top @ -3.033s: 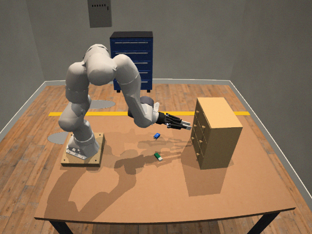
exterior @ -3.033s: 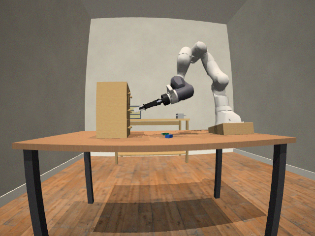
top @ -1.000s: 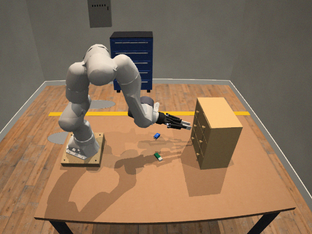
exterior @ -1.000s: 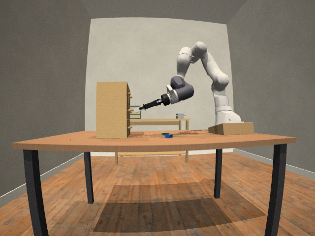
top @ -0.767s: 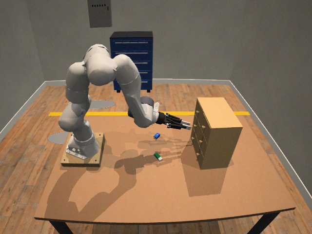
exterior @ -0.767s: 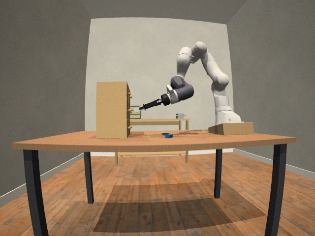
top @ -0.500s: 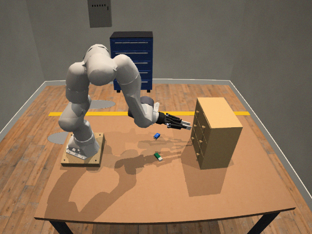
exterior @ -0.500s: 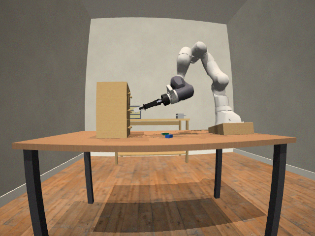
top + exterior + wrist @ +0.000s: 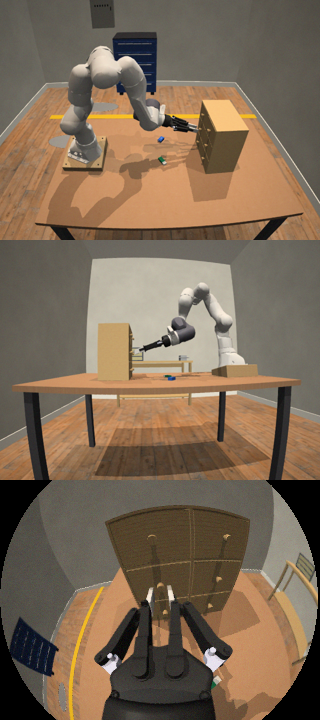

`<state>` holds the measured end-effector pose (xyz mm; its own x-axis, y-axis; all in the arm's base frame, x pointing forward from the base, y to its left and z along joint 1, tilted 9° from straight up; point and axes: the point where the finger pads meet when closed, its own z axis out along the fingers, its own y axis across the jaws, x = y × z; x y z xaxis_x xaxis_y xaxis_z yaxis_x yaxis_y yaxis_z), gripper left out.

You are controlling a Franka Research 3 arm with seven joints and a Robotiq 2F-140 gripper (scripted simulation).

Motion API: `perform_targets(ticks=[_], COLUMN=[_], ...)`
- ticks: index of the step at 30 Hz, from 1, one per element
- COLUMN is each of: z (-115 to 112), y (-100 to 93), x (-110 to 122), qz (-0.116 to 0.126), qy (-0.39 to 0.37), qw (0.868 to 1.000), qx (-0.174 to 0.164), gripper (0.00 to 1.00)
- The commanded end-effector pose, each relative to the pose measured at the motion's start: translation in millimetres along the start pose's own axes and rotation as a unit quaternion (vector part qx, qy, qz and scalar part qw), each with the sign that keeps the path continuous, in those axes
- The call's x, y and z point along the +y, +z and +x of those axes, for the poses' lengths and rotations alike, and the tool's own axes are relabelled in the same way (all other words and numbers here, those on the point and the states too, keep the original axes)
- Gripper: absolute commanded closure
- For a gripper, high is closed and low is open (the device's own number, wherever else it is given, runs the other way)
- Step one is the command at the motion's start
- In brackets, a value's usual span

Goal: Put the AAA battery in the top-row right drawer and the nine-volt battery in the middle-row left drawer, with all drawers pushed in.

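All the drawers of the small chest (image 9: 227, 152) (image 9: 113, 351) (image 9: 170, 550) look shut. A small blue block (image 9: 160, 139) (image 9: 171, 378) lies on the table (image 9: 168, 206) (image 9: 155, 389) (image 9: 270, 650); it may be the nine-volt battery, but that cannot be told for sure. A green thing with a white end (image 9: 162, 160) (image 9: 167, 376) (image 9: 214, 683) lies there too. No AAA battery can be made out, and what is in the drawers is hidden. The claw (image 9: 195, 128) (image 9: 136, 351) (image 9: 160, 592) is open just a little, with nothing gripped, by the left middle knob (image 9: 199, 129) (image 9: 132, 352) (image 9: 160, 585). If the block is that battery, this drawer must be opened, filled and pushed shut.
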<state>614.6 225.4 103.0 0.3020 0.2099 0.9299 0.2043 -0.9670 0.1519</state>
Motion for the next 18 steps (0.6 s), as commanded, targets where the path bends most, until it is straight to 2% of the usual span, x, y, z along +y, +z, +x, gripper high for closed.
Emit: perform_targets(ticks=[1, 18], z=[0, 6], y=[5.5, 21.6], x=[-1, -1], qz=[0.002, 0.002], qy=[-0.006, -0.006], qw=[1.0, 1.0], qx=[-0.002, -0.002], gripper=[0.8, 0.8])
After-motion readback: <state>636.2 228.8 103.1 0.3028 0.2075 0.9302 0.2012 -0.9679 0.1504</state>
